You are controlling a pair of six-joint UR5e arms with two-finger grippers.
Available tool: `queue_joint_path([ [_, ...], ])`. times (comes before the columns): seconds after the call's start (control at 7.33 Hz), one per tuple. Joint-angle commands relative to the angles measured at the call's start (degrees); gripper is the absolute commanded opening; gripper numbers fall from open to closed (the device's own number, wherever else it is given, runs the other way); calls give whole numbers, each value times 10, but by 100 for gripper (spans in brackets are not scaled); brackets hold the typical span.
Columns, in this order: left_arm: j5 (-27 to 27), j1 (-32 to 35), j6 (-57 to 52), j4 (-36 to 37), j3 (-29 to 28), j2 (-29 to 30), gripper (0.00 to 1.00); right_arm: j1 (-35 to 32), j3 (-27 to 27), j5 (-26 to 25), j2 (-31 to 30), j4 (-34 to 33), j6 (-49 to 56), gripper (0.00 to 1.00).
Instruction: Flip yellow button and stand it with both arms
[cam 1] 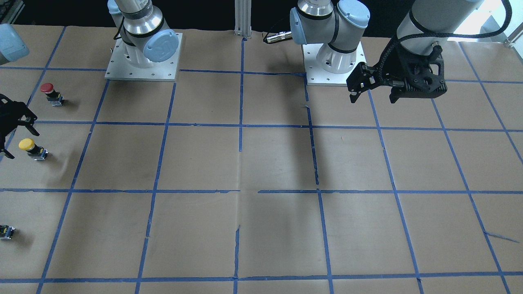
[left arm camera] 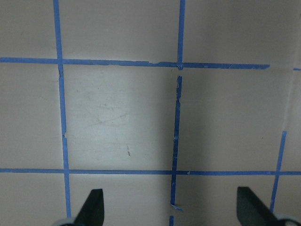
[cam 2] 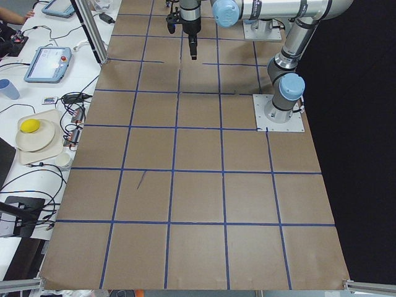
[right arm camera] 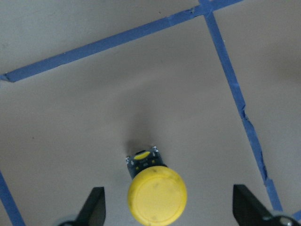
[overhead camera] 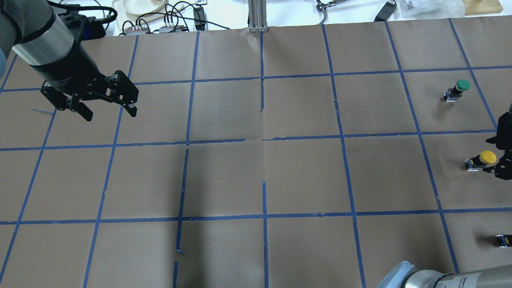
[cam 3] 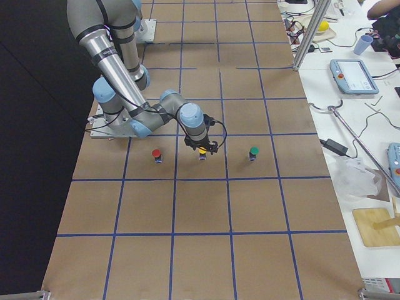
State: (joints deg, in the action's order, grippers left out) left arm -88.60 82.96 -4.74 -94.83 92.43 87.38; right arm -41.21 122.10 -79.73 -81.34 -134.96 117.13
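Observation:
The yellow button (right arm camera: 156,192) stands on the paper with its round cap up and its black-grey body under it. It also shows in the front view (cam 1: 30,148), the overhead view (overhead camera: 482,159) and the right side view (cam 3: 202,154). My right gripper (right arm camera: 169,212) is open, with one fingertip on each side of the button and not touching it. It is cut off by the frame edge in the front view (cam 1: 14,139) and the overhead view (overhead camera: 500,158). My left gripper (overhead camera: 108,113) is open and empty above bare paper at the far left, also seen in the front view (cam 1: 372,97) and the left wrist view (left arm camera: 171,212).
A red button (cam 1: 49,92) stands nearer the robot's base, and a green button (overhead camera: 459,89) stands farther out; both flank the yellow one in a row. Small black-grey bodies are cut off at the view edges (cam 1: 6,232) (overhead camera: 503,240). Blue tape grids the brown paper (overhead camera: 264,176).

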Motion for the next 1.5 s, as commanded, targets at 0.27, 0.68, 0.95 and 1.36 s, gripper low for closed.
queue_joint_path([
  [0.27,0,0,0,0,-1,0,100,-12,-145,-3,-88,246,-137,100],
  [0.68,0,0,0,0,0,0,100,-126,-292,-20,-88,418,-398,100],
  [0.95,1,0,0,0,0,0,100,-251,-332,-60,-87,448,-643,100],
  [1.36,1,0,0,0,0,0,100,-434,-342,-61,-88,491,-1039,100],
])
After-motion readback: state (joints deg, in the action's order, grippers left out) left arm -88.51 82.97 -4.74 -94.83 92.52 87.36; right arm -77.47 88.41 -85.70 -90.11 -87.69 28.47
